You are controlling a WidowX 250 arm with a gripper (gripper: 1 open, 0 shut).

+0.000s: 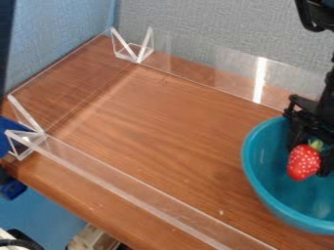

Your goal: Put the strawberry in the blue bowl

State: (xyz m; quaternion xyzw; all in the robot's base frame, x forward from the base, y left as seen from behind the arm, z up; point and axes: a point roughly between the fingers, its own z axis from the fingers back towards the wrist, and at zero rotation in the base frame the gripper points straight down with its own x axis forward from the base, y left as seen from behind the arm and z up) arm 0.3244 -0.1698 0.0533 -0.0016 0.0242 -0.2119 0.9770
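The red strawberry [304, 162] hangs just inside the blue bowl [271, 181], which sits at the right edge of the wooden table. My gripper [310, 144] reaches down from above at the right, its black fingers shut on the strawberry's top. The berry is over the bowl's middle, below the rim line. Whether it touches the bowl's bottom cannot be told. The bowl's right part is cut off by the frame.
Clear acrylic walls [104, 181] border the wooden table [144, 117] at the front left and back, held by white corner brackets [131, 44]. A blue wall stands behind at the left.
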